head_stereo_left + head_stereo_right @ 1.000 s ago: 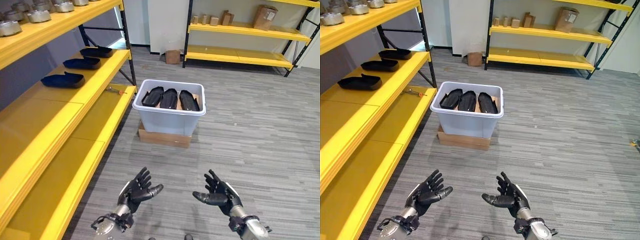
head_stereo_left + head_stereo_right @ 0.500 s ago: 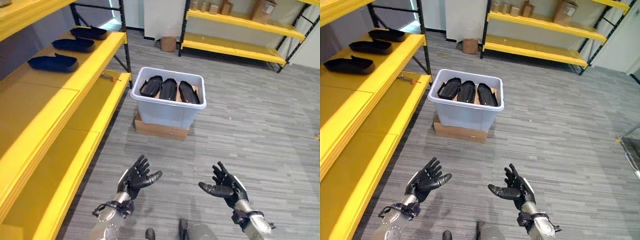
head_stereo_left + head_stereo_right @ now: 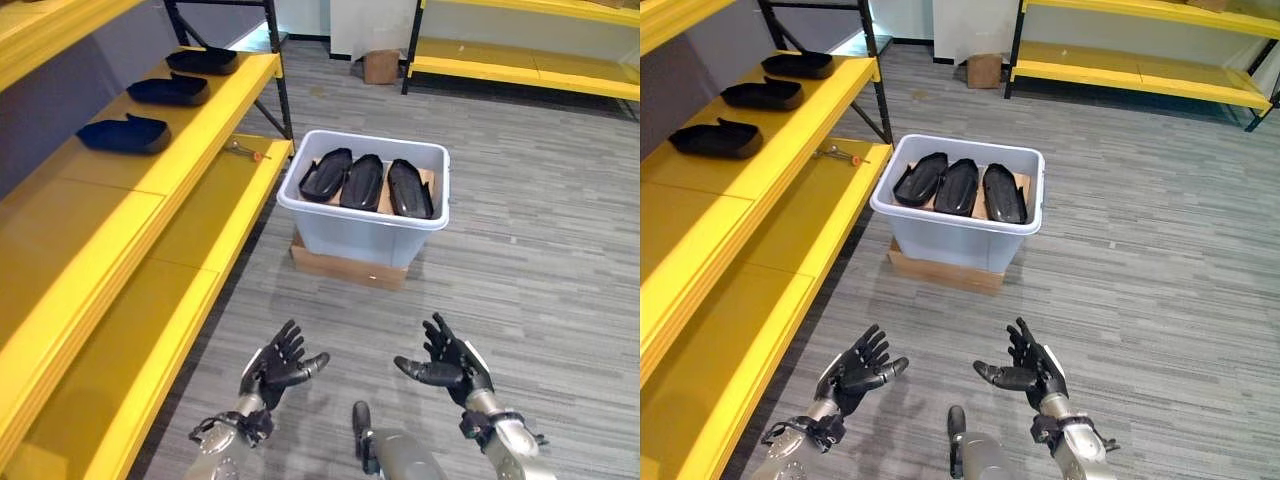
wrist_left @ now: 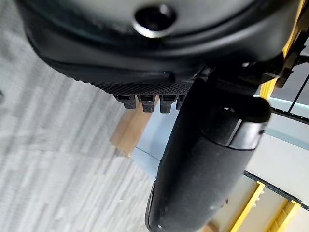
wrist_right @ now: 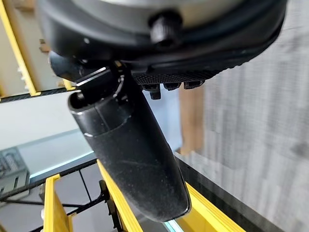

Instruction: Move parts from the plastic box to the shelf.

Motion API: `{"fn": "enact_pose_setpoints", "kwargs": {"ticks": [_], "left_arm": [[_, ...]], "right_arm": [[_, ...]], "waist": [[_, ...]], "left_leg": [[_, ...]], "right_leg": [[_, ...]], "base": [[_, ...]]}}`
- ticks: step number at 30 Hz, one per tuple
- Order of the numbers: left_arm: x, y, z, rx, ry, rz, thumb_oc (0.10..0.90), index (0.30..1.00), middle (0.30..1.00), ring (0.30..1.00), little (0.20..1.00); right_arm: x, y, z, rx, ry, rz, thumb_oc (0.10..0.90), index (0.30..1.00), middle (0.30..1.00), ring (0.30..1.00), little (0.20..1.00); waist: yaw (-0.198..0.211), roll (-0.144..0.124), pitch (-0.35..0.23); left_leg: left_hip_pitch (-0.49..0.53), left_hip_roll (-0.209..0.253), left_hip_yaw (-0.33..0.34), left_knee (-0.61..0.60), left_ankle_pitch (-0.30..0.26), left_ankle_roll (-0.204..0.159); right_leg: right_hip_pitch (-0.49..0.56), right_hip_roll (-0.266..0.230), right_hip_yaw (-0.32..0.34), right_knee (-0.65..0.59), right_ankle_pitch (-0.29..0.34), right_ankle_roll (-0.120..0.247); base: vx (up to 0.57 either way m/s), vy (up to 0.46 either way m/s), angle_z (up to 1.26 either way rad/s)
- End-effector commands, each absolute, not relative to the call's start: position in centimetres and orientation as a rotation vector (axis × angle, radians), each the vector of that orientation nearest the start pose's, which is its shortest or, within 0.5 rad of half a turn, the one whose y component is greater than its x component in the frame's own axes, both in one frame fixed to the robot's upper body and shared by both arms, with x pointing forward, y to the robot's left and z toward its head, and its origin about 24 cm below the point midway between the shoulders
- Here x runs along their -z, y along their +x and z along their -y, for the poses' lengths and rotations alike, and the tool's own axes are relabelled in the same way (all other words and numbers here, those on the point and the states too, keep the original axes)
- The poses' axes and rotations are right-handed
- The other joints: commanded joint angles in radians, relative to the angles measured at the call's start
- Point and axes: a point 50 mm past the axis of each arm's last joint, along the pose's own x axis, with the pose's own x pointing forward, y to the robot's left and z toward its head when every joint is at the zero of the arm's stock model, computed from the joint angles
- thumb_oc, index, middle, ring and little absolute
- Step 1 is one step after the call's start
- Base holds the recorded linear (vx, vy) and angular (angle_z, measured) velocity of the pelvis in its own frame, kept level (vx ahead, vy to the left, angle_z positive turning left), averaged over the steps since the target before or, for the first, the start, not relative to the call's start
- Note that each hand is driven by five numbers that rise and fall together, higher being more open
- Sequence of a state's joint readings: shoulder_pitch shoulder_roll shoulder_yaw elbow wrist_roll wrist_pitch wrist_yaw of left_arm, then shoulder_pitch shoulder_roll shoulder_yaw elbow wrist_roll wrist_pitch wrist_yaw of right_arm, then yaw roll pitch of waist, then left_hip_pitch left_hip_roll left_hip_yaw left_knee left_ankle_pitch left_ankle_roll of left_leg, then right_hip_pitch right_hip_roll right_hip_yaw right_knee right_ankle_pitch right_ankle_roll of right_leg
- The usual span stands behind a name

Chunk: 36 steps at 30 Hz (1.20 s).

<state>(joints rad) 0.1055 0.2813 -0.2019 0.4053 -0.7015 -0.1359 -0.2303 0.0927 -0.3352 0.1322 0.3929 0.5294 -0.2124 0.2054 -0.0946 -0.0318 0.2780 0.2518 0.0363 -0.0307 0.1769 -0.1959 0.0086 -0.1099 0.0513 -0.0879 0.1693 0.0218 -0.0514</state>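
Observation:
A pale grey plastic box (image 3: pixel 366 232) stands on a flat cardboard base in the middle of the floor. Three black moulded parts (image 3: pixel 365 183) lie side by side inside it. Three more black parts (image 3: pixel 125 134) rest on the yellow shelf (image 3: pixel 100 215) along the left. My left hand (image 3: pixel 274 367) and right hand (image 3: pixel 449 365) hover low over the floor, well short of the box, palms facing each other. Both are open and hold nothing. The left thumb (image 4: pixel 203 159) and right thumb (image 5: pixel 130 154) stand straight in the wrist views.
A small tool with an orange handle (image 3: pixel 243 151) lies on the lower shelf level near the box. A second yellow rack (image 3: pixel 530 70) runs along the far wall with a cardboard box (image 3: pixel 380 66) on the floor beside it. Grey plank floor surrounds the box.
The view has shifted, so the box now sits further right and looks slightly larger. Both hands stay open, held at about the same spacing.

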Motion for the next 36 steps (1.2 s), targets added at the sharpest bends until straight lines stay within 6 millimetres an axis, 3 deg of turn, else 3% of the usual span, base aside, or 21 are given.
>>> {"fn": "enact_pose_setpoints", "kwargs": {"ticks": [1, 3, 4, 6, 8, 10, 12, 13, 14, 15, 16, 17, 18, 19, 27, 33, 36], "left_arm": [[1.8, 22.1, -18.4, 0.138, -0.472, -0.15, 0.9, 1.0, 1.0, 1.0, 1.0], [1.7, 22.4, -18.5, 0.108, -0.467, -0.146, 0.9, 1.0, 1.0, 1.0, 1.0], [1.7, 22.6, -18.5, 0.091, -0.464, -0.148, 0.9, 1.0, 1.0, 1.0, 1.0], [1.7, 22.8, -18.3, 0.084, -0.451, -0.154, 0.9, 1.0, 1.0, 1.0, 1.0], [1.8, 22.8, -18.4, 0.085, -0.446, -0.155, 0.9, 1.0, 1.0, 1.0, 1.0], [2.0, 22.5, -18.5, 0.085, -0.442, -0.158, 0.9, 1.0, 1.0, 1.0, 1.0], [2.1, 22.3, -18.7, 0.07, -0.446, -0.157, 0.9, 1.0, 1.0, 1.0, 1.0], [2.1, 22.3, -18.7, 0.069, -0.447, -0.155, 0.9, 1.0, 1.0, 1.0, 1.0], [2.2, 22.2, -18.8, 0.065, -0.449, -0.153, 0.9, 1.0, 1.0, 1.0, 1.0], [2.2, 22.0, -18.9, 0.057, -0.451, -0.148, 0.9, 1.0, 1.0, 1.0, 1.0], [2.2, 21.9, -19.0, 0.05, -0.45, -0.145, 0.9, 1.0, 1.0, 1.0, 1.0], [2.2, 21.9, -19.0, 0.05, -0.45, -0.145, 0.9, 1.0, 1.0, 1.0, 1.0], [2.3, 21.6, -19.2, 0.035, -0.443, -0.142, 0.9, 1.0, 1.0, 1.0, 1.0], [2.4, 21.5, -19.3, 0.028, -0.445, -0.137, 0.9, 1.0, 1.0, 1.0, 1.0], [2.5, 22.0, -19.5, -0.004, -0.426, -0.095, 0.9, 1.0, 1.0, 1.0, 1.0], [1.7, 23.3, -18.5, 0.085, -0.334, -0.092, 0.9, 1.0, 1.0, 1.0, 1.0], [1.2, 23.9, -18.2, 0.143, -0.29, -0.105, 0.9, 1.0, 1.0, 1.0, 1.0]], "right_arm": [[0.2, 22.6, 21.8, -0.125, 0.132, -0.072, 0.9, 1.0, 1.0, 1.0, 1.0], [0.2, 22.6, 22.0, -0.117, 0.13, -0.082, 0.9, 1.0, 1.0, 1.0, 1.0], [0.4, 22.3, 22.2, -0.107, 0.121, -0.092, 0.9, 1.0, 1.0, 1.0, 1.0], [0.5, 22.1, 22.4, -0.092, 0.124, -0.1, 0.9, 1.0, 1.0, 1.0, 1.0], [0.6, 21.9, 22.6, -0.087, 0.127, -0.102, 0.9, 1.0, 1.0, 1.0, 1.0], [0.8, 21.6, 22.7, -0.084, 0.125, -0.107, 0.9, 1.0, 1.0, 1.0, 1.0], [0.9, 21.5, 22.8, -0.086, 0.119, -0.118, 0.9, 1.0, 1.0, 1.0, 1.0], [0.9, 21.5, 22.8, -0.087, 0.12, -0.121, 0.9, 1.0, 1.0, 1.0, 1.0], [1.0, 21.4, 22.9, -0.091, 0.12, -0.128, 0.9, 1.0, 1.0, 1.0, 1.0], [1.0, 21.3, 23.0, -0.111, 0.12, -0.137, 0.9, 1.0, 1.0, 1.0, 1.0], [1.0, 21.2, 23.0, -0.12, 0.115, -0.14, 0.9, 1.0, 1.0, 1.0, 1.0], [1.0, 21.2, 23.0, -0.12, 0.115, -0.14, 0.9, 1.0, 1.0, 1.0, 1.0], [0.9, 21.1, 23.1, -0.133, 0.116, -0.147, 0.9, 1.0, 1.0, 1.0, 1.0], [1.0, 21.0, 23.1, -0.135, 0.132, -0.152, 0.9, 1.0, 1.0, 1.0, 1.0], [0.4, 21.9, 22.4, -0.186, 0.135, -0.117, 0.9, 1.0, 1.0, 1.0, 1.0], [-0.1, 22.9, 20.7, -0.198, 0.138, -0.09, 0.9, 1.0, 1.0, 1.0, 1.0], [-0.3, 23.4, 20.0, -0.154, 0.143, -0.067, 0.9, 1.0, 1.0, 1.0, 1.0]], "waist": [[-0.007, -0.04, -0.127], [-0.009, -0.034, -0.137], [-0.01, -0.034, -0.133], [-0.013, -0.04, -0.125], [-0.016, -0.041, -0.121], [-0.021, -0.041, -0.112], [-0.018, -0.037, -0.099], [-0.018, -0.037, -0.096], [-0.012, -0.033, -0.091], [0.003, -0.026, -0.084], [0.011, -0.019, -0.082], [0.011, -0.019, -0.082], [0.025, -0.012, -0.073], [0.028, -0.01, -0.068], [0.023, 0.013, -0.06], [0.035, -0.006, -0.103], [0.043, -0.006, -0.119]], "left_leg": [[-0.079, -0.129, 0.053, 0.054, -0.028, 0.071], [-0.097, -0.117, 0.062, 0.168, 0.019, 0.049], [-0.175, -0.107, 0.1, 0.377, 0.093, 0.02], [-0.245, -0.067, 0.139, 0.487, 0.113, 0.013], [-0.275, -0.042, 0.159, 0.484, 0.108, 0.019], [-0.309, -0.015, 0.185, 0.39, 0.1, 0.031], [-0.342, -0.008, 0.185, 0.217, 0.139, 0.017], [-0.342, -0.009, 0.184, 0.205, 0.142, 0.016], [-0.352, -0.013, 0.171, 0.132, 0.161, 0.006], [-0.377, -0.019, 0.123, -0.014, 0.219, -0.018], [-0.395, -0.013, 0.092, -0.074, 0.262, -0.031], [-0.395, -0.013, 0.092, -0.074, 0.262, -0.031], [-0.421, 0.003, 0.044, -0.177, 0.31, -0.048], [-0.425, 0.011, 0.036, -0.209, 0.318, -0.052], [-0.395, 0.032, 0.029, -0.196, 0.297, -0.063], [-0.344, -0.028, 0.026, -0.107, 0.194, -0.017], [-0.329, -0.051, 0.034, -0.083, 0.159, 0.033]], "right_leg": [[0.056, -0.037, 0.021, -0.117, 0.01, 0.093], [0.071, -0.031, 0.013, -0.112, -0.018, 0.072], [0.093, -0.033, -0.006, -0.104, -0.039, 0.047], [0.106, -0.037, -0.018, -0.096, -0.05, 0.033], [0.113, -0.039, -0.023, -0.092, -0.057, 0.03], [0.136, -0.039, -0.006, -0.087, -0.071, 0.032], [0.176, -0.032, 0.027, -0.102, -0.086, 0.041], [0.181, -0.033, 0.03, -0.105, -0.087, 0.042], [0.202, -0.028, 0.037, -0.117, -0.091, 0.047], [0.238, -0.017, 0.059, -0.144, -0.095, 0.055], [0.247, -0.008, 0.073, -0.148, -0.097, 0.055], [0.247, -0.008, 0.073, -0.148, -0.097, 0.055], [0.273, 0.004, 0.105, -0.149, -0.107, 0.054], [0.278, 0.004, 0.114, -0.144, -0.111, 0.055], [0.29, -0.022, 0.134, -0.099, -0.154, 0.061], [0.301, -0.089, 0.1, -0.089, -0.16, 0.099], [0.251, -0.12, 0.066, 0.058, -0.187, 0.115]], "base": [[0.31, -0.21, -0.3], [0.26, -0.224, -0.13], [0.24, -0.251, 0.05], [0.16, -0.193, -0.01], [0.09, -0.063, 0.01], [0.13, 0.007, 0.03], [0.13, 0.082, 0.09], [0.11, 0.09, 0.13], [0.2, 0.115, -0.02], [0.25, 0.135, -0.13], [0.21, 0.101, -0.2], [0.24, 0.089, -0.46], [0.25, 0.102, -0.56], [0.34, 0.156, -0.57], [0.24, 0.201, -0.5], [0.24, 0.207, -0.16], [0.29, 0.256, 0.29]]}}
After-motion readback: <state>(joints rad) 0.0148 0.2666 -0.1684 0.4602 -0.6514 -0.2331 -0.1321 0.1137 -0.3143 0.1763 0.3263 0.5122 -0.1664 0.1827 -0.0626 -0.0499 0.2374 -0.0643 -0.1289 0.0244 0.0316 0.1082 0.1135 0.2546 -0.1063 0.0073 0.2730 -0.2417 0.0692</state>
